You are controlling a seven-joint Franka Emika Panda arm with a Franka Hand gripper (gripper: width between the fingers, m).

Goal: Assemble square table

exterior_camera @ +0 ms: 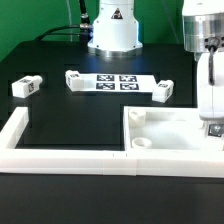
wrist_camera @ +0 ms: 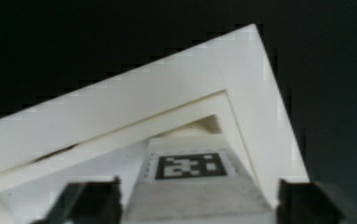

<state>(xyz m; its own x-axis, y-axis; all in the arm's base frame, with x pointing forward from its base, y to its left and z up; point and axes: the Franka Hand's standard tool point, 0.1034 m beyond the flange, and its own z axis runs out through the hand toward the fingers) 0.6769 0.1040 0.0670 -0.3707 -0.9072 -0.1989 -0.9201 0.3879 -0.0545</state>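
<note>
The end effector (exterior_camera: 212,129) stands released, fingers spread, low over the right edge of the square tabletop (exterior_camera: 170,135), which lies at the exterior frame's lower right, directly beneath it.

You see a black table (exterior_camera: 70,122) under even light, a green backdrop (exterior_camera: 12,28) behind it, and 1 low white border wall (exterior_camera: 70,157) in front.

Table (exterior_camera: 70,118), tabletop (exterior_camera: 178,130), four legs (exterior_camera: 25,87), marker board (exterior_camera: 115,83)
</note>
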